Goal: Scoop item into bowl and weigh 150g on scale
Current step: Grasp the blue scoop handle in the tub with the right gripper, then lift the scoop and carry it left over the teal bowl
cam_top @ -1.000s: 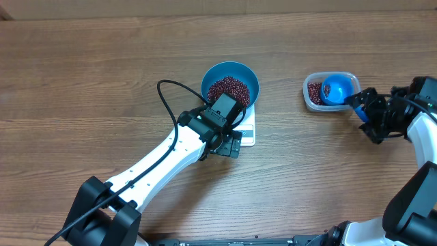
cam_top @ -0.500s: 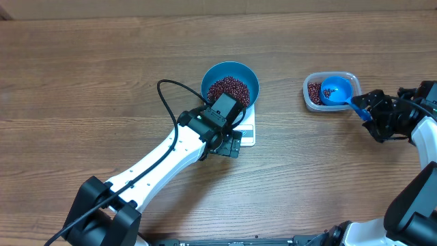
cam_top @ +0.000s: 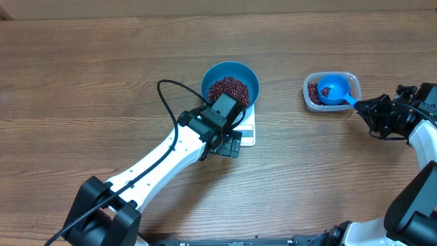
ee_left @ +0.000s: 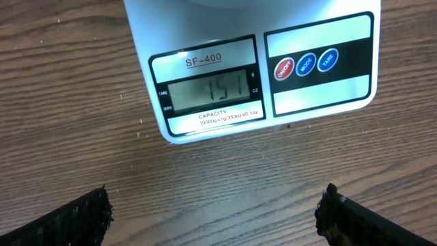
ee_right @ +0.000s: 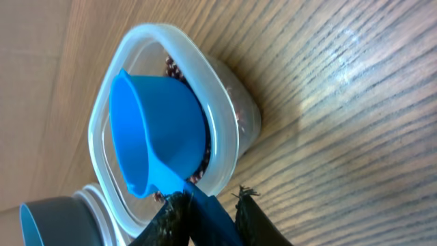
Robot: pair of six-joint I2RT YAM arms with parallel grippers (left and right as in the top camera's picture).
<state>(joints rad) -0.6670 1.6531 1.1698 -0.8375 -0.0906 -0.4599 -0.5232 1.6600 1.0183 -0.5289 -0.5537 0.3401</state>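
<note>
Left gripper [ee_left: 215, 205] hangs with its jaws spread as wide as they go, holding and touching nothing. It sits over the wooden table [cam_top: 102, 82], just in front of the small white square kitchen scale [ee_left: 261, 68]. One scale is in view, and its display reads 151. On its platform stands the one deep round bright blue bowl [cam_top: 225, 67], part-filled with a heap of small dark red-brown beans [cam_top: 229, 90], too many to count. The near edge of the bowl is hidden under the left arm's wrist.

Well apart to the right, the right gripper [ee_right: 205, 205] is closing on the handle of the one small blue plastic scoop [ee_right: 157, 130], with a dark finger to each side of it. The scoop's cup lies inside the one clear plastic rectangular tub [ee_right: 225, 123], which stands on the table. A shallow layer of the same beans shows in the tub beside and beneath the cup. That makes three vessels holding beans, the bowl on the scale, the tub and the scoop's cup, which has a few.
</note>
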